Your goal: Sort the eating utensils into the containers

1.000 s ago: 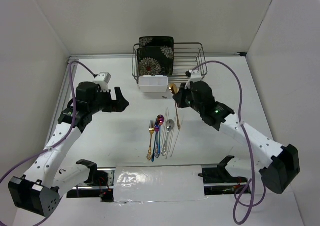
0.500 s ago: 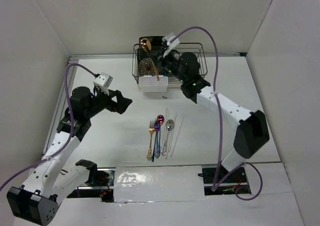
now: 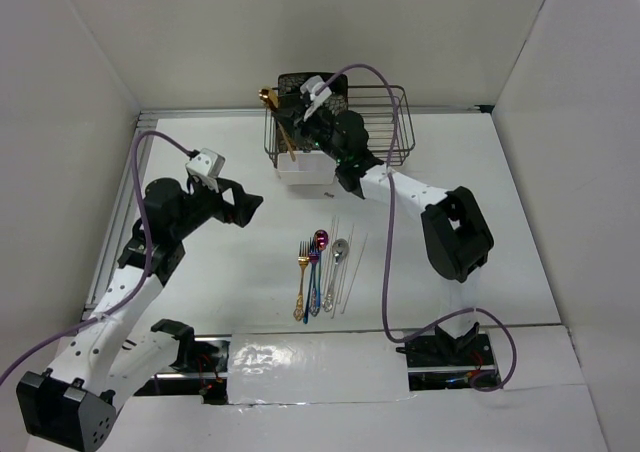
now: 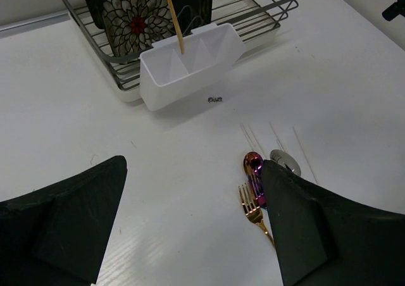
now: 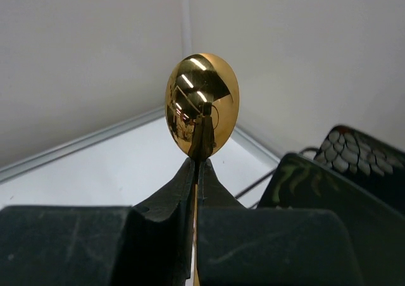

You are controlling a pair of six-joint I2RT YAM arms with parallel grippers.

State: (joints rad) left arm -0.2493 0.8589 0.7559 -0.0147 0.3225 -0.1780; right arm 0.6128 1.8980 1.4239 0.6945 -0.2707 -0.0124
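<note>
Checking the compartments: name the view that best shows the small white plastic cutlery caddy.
Left wrist: the white plastic caddy shows whole, dividers visible. Top external shows it small, dividers indistinct. Right wrist misses it.

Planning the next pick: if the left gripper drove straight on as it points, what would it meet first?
Likely the right arm; the left gripper points almost level, high above the table. Depth is uncertain.
</note>
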